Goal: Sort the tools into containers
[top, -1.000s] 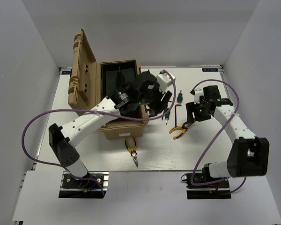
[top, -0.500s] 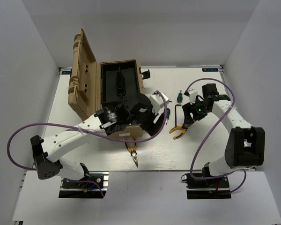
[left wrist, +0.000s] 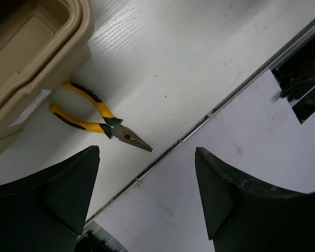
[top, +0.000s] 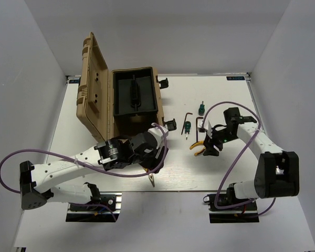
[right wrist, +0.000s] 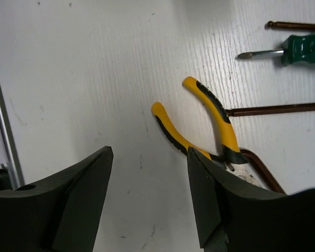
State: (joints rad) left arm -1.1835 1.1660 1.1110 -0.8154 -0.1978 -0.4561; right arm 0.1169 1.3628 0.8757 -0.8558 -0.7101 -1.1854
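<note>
My left gripper (top: 157, 160) is open and empty, hovering in front of the open tan case (top: 97, 113). In the left wrist view (left wrist: 147, 152) yellow-handled pliers (left wrist: 97, 119) lie beside the case's front corner (left wrist: 31, 58); from above only their tip (top: 151, 180) shows. My right gripper (top: 210, 147) is open and empty just right of the second pliers (top: 198, 147), which lie ahead of its fingers in the right wrist view (right wrist: 149, 152), handles spread (right wrist: 220, 123). Two green screwdrivers (top: 201, 108) (top: 188, 127) and two hex keys (top: 188, 115) (top: 198, 124) lie on the table.
The case's lid stands open to the left, and its black inner tray (top: 134, 94) is exposed. Black latches (top: 170, 124) stick out on the case's right side. The table's near edge rail (left wrist: 199, 118) runs close below the left gripper.
My left arm has pulled back from over the case toward the near edge, above the front pliers. My right gripper has come down and toward me, next to the right pliers.
</note>
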